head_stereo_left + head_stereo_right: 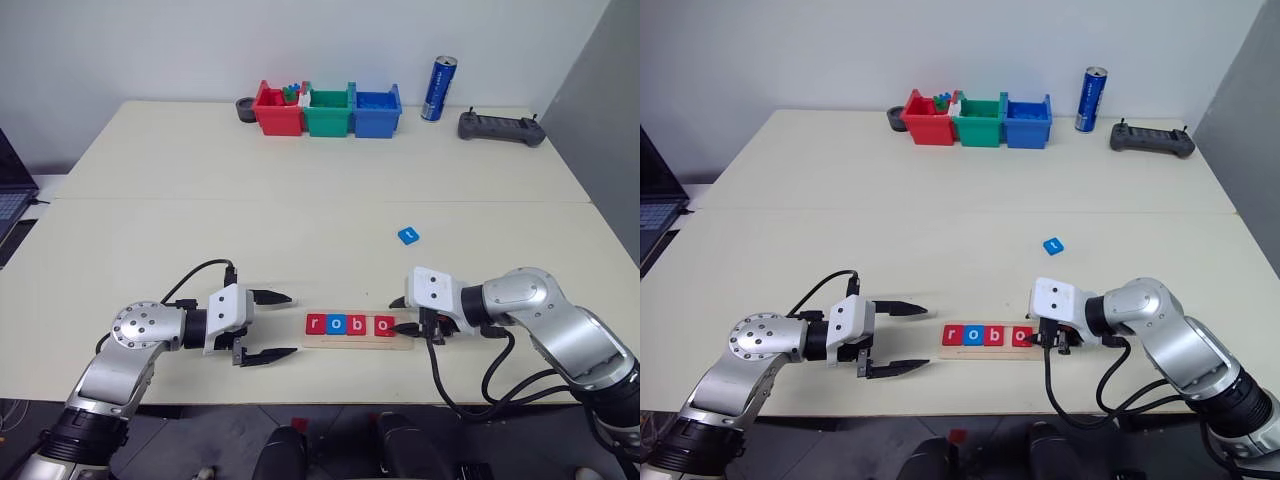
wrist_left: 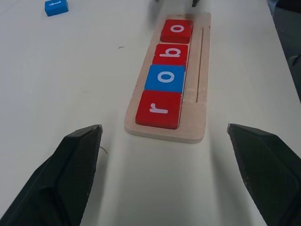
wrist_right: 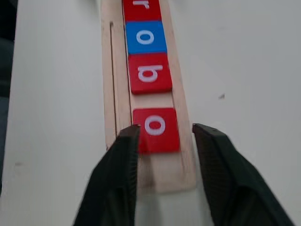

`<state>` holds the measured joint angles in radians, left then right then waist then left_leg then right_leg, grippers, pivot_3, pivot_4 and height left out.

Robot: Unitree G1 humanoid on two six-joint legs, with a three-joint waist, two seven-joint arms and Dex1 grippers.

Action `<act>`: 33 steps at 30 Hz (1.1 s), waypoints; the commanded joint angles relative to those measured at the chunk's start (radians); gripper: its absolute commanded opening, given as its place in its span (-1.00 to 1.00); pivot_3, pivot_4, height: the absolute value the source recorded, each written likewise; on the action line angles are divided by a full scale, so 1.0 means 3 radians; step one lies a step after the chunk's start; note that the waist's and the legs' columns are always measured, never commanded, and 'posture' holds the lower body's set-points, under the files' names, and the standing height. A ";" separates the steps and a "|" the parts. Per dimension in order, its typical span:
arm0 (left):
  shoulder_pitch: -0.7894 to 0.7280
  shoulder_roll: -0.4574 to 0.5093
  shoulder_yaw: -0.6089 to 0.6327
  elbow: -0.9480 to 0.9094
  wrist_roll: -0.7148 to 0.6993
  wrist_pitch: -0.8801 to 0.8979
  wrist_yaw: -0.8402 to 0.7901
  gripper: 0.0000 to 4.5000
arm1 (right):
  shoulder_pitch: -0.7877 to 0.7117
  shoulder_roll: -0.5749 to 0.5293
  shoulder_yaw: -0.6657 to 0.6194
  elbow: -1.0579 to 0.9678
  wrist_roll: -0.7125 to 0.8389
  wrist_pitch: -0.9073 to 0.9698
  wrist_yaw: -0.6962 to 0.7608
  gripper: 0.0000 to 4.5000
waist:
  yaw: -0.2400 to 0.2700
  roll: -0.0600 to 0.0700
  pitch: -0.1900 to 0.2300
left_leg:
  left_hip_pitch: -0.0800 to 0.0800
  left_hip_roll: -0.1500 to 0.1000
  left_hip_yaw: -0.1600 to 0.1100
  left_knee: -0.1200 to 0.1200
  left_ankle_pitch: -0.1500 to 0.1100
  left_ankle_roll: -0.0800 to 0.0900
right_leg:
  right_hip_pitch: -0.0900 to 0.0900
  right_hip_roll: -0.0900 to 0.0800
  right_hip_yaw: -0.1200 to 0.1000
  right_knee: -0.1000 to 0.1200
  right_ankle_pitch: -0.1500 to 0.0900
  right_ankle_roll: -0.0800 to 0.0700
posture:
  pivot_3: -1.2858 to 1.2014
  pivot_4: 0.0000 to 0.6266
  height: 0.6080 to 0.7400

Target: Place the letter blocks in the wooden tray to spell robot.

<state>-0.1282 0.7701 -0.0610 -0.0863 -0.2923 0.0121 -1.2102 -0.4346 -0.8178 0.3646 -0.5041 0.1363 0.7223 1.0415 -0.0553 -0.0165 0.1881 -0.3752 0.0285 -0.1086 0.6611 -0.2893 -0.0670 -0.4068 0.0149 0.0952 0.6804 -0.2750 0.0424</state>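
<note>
Here the right gripper (image 3: 162, 141), parted and empty, straddles the long pale wooden tray's (image 3: 109, 84) end by the red "o" tile (image 3: 156, 129) (left gripper (image 1: 268, 326) wide open).

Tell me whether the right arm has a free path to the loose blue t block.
Probably yes. The blue t block lies alone on bare table, beyond the wooden tray on the right gripper's side, with nothing between them; its fingers are open at the tray's end.

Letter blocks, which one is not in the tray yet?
The blue t block. It lies alone on the table, beyond the wooden tray, where r, o, b, o already sit in a row.
</note>
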 commanded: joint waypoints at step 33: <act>-0.0010 0.0019 0.0072 -0.0272 -0.0041 0.0158 0.0079 1.00 | -0.0066 0.0129 0.0408 0.0155 -0.0494 -0.0390 -0.0034 -0.99 | -0.0003 0.0000 0.0000 | 0.0000 0.0000 0.0000 0.0000 0.0000 0.0000 | 0.0000 0.0000 0.0000 0.0000 0.0000 0.0000 | 0.03 -0.52 1.00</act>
<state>-0.1347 0.7705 -0.0607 -0.1577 -0.2953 0.0839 -1.1843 -0.4462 -0.7716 0.4941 -0.4543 0.0006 0.6201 1.0249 -0.0561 -0.0165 0.1881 -0.3753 0.0284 -0.1085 0.6611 -0.2893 -0.0670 -0.4067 0.0148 0.0954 0.6803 -0.2749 0.0423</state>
